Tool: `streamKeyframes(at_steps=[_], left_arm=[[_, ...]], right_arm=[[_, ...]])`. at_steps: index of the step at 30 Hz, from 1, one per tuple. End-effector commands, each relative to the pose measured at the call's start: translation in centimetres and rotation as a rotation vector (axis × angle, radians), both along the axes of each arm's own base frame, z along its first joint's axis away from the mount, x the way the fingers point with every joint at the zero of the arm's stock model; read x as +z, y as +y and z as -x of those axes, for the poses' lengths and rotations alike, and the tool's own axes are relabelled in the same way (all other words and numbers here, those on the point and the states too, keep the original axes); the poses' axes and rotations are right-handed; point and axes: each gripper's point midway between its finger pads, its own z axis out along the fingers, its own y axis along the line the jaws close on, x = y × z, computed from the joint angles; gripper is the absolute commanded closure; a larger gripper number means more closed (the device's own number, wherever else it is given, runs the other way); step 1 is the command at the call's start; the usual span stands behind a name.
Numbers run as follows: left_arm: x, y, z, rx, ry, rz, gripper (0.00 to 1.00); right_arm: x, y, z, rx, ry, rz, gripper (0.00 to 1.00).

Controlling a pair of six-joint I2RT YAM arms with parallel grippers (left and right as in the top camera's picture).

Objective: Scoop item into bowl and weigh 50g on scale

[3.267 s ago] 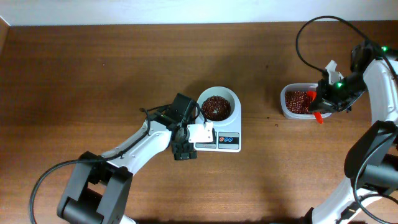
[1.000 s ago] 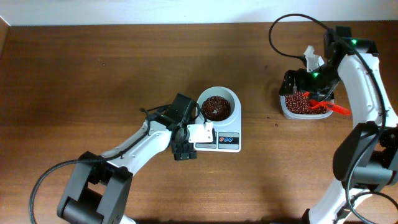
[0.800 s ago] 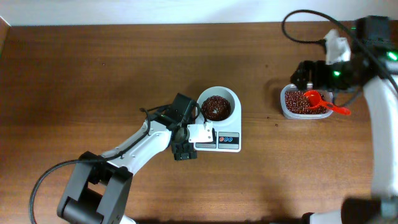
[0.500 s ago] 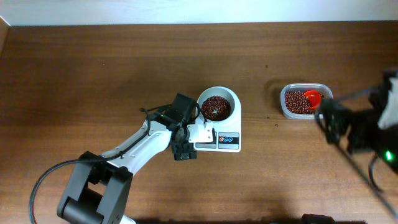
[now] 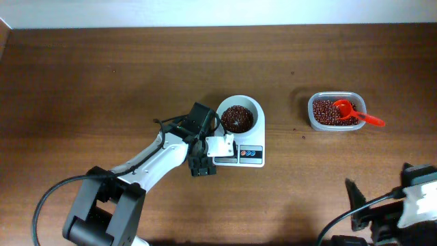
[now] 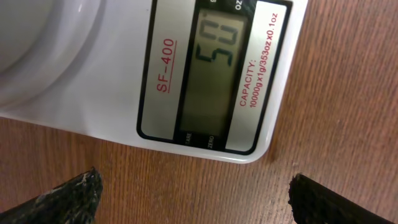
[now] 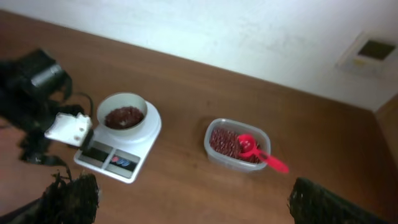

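beans point(image 5: 236, 117) in bowl point(image 5: 255, 104) on scale point(image 5: 250, 156), display point(image 6: 214, 74) reads 50, left gripper point(image 6: 198, 194) fingers wide beside scale, right gripper point(image 7: 186, 200) wide, empty, near-right corner, red scoop point(image 5: 352, 114) in tub point(image 5: 334, 95)

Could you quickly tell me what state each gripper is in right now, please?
Left gripper: open, holding nothing.
Right gripper: open, empty; the red scoop lies in the tub.
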Motion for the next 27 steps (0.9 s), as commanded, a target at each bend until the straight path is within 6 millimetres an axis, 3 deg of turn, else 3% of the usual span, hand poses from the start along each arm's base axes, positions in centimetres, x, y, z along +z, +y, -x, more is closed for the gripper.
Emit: streamKeyframes(at_steps=[1,3,8,14,20,22,24,27], left_arm=[[0.3,-0.2,0.3,0.007,0.006,0.023,0.01],[0.3,-0.2,0.3,0.007,0.006,0.023,0.01],[0.3,-0.2,0.3,0.007,0.006,0.023,0.01],[0.3,-0.2,0.3,0.007,0.006,0.023,0.01],[0.3,-0.2,0.3,0.007,0.006,0.023,0.01],[0.3,-0.2,0.3,0.007,0.006,0.023,0.01],[0.3,-0.2,0.3,0.007,0.006,0.023,0.01],[0.3,-0.2,0.3,0.007,0.006,0.023,0.01]], right_arm=[[-3.5,-0.4,-0.7,0.013,-0.039,0.068,0.01],[-5.2,-0.5,-2.2,0.01,-0.12,0.081,0.01],[-6.8,-0.5,-6.5,-0.001,-0.445,0.085,0.01],[-7.2,-0.6,-7.9,-0.02,-0.774,0.086,0.01],[-13.8,-0.6,-10.1,-0.014,-0.657,0.086,0.01],[-16.8,-0.6,-10.8,-0.011,-0.579,0.086,0.01],[-21.9,-0.6,-11.0,-0.003,-0.373,0.085,0.01],[-21.7,-0.6,-11.0,-0.007,-0.381,0.083,0.01]])
